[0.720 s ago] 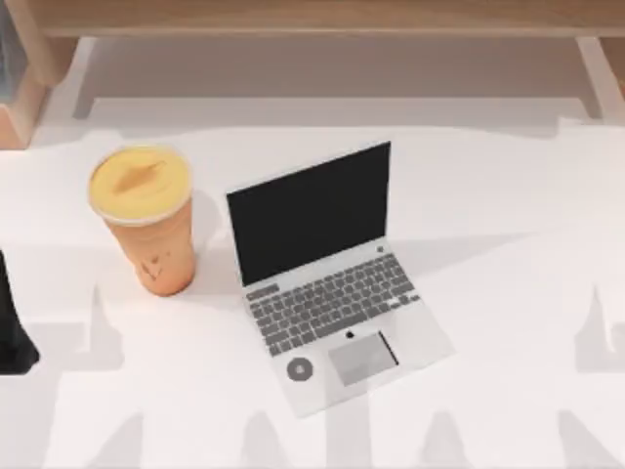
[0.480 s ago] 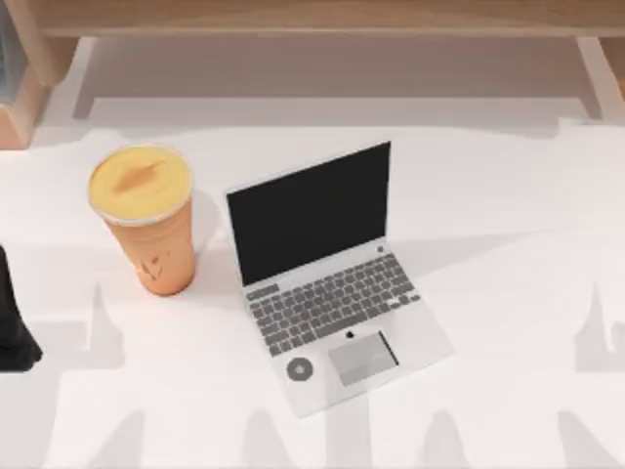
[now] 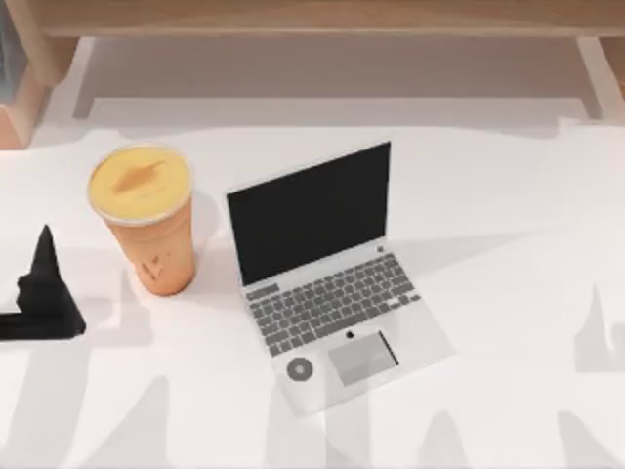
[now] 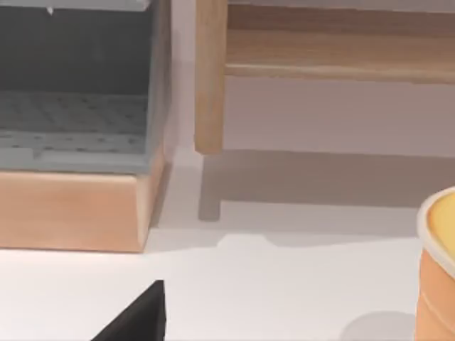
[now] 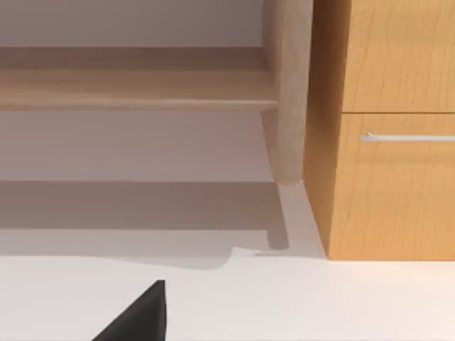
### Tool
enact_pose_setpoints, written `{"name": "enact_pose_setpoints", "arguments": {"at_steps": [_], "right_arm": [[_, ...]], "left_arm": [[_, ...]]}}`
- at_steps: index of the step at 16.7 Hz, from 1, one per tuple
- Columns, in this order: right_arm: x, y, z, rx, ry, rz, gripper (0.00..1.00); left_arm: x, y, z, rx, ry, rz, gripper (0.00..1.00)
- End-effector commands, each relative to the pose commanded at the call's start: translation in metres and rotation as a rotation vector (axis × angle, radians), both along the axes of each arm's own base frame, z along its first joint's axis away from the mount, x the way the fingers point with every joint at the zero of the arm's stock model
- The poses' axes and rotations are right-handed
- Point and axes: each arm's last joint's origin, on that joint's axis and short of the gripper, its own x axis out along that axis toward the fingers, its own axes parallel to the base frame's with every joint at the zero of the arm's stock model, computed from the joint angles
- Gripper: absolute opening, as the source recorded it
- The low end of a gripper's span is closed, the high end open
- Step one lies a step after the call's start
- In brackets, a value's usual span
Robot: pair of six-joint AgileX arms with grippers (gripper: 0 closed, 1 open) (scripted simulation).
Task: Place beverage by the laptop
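Left gripper point(image 3: 44, 293) sits left of the cup point(image 3: 146, 220), finger state unclear. Best approach: low, level, grasping mid-body; laptop point(image 3: 327, 283) stands close.

White table point(image 3: 508, 293) bearing upright beverage point(image 3: 148, 223) just beside open laptop point(image 3: 327, 283)

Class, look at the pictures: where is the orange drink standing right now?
In the top view the drink stands upright on the table's left half, just left of the open laptop, apart from it, with the left pincer further left.
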Motion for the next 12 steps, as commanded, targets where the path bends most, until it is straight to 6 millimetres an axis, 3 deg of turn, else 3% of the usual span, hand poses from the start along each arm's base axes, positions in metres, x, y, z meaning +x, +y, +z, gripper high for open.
{"name": "enact_pose_setpoints", "arguments": {"at_steps": [6,12], "right_arm": [[0.0,0.0,0.0,0.0,0.0,0.0,1.0],[0.0,0.0,0.0,0.0,0.0,0.0,1.0]], "left_arm": [[0.022,-0.038,-0.016,-0.007,0.066,-0.01,1.0],[0.026,-0.076,-0.044,0.016,0.113,-0.014,1.0]]}}
